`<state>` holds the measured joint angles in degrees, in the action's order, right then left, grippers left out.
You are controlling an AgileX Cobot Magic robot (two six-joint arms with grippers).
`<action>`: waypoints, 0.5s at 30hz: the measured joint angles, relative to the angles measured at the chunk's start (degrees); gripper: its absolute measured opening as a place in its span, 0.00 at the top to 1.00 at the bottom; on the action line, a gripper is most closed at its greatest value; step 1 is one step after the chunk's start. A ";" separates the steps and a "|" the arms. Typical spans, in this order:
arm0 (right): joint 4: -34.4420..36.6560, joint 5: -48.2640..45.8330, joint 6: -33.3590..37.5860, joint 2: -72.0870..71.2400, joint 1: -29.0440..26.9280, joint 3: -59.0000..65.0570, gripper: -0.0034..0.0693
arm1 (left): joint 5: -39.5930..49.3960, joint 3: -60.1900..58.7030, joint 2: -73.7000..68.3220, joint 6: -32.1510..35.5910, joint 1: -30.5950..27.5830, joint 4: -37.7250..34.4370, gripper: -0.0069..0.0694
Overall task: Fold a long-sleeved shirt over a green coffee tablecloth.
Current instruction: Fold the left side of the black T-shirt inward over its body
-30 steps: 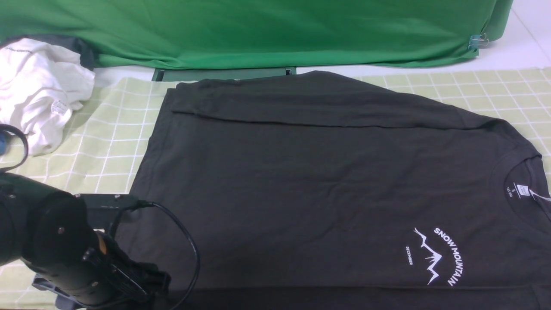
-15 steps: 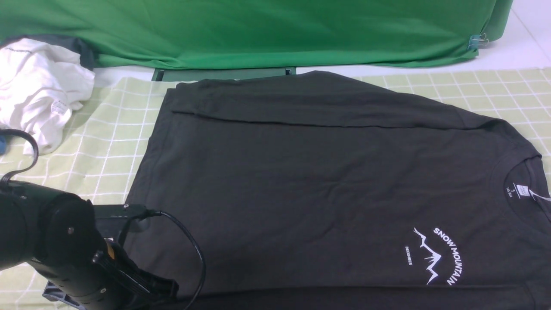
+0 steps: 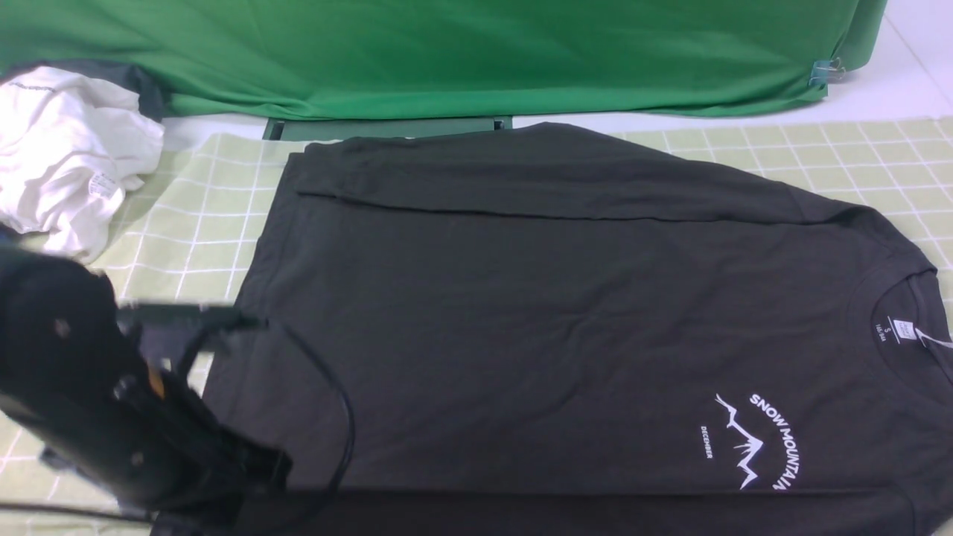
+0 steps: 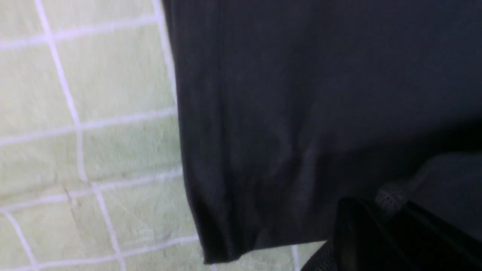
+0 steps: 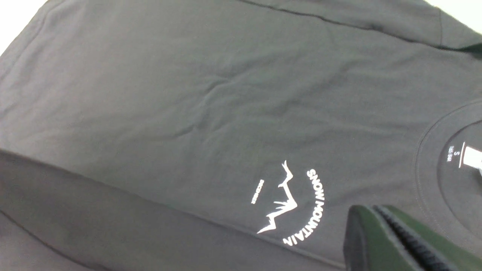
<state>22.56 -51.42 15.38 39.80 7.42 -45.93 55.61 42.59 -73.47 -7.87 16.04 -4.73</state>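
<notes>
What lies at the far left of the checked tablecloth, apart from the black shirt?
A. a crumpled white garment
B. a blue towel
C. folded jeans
A: the white garment lies crumpled at the far-left corner of the green coffee tablecloth, not touching the long-sleeved shirt.

Front cam sits on your robot's side, between arms, faces forward and down; wide, you get nearly whole long-sleeved shirt [image 3: 521,313] on green coffee tablecloth [image 3: 179,238]. Left wrist cam: very close, looks down on shirt edge where it meets tablecloth, slightly blurred. Right wrist cam: farther back, angled down over chest. Front and right wrist share mountain print [image 3: 744,447] and neck label [image 3: 904,328]. Front and left wrist share shirt edge by left arm [image 3: 97,417].
</notes>
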 joint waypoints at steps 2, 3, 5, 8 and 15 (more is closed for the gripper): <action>0.00 0.21 0.00 0.00 0.00 0.00 0.93 | 0.08 2.42 0.33 0.40 0.00 0.54 0.84; 0.00 0.34 0.00 0.00 0.00 0.00 0.93 | -0.48 5.12 0.27 0.63 0.00 1.62 0.84; 0.00 0.41 0.00 0.00 0.00 0.00 0.93 | -1.49 6.74 0.02 0.84 0.00 2.54 0.84; 0.05 0.46 0.00 0.00 0.00 0.00 0.93 | -3.96 12.18 -1.45 0.78 0.00 5.13 0.84; 0.18 0.46 0.00 0.00 0.00 0.00 0.93 | -7.87 24.54 -11.40 0.36 0.00 12.88 0.84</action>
<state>22.74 -50.97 15.38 39.80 7.42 -45.93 47.74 67.13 -84.87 -7.51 16.04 8.15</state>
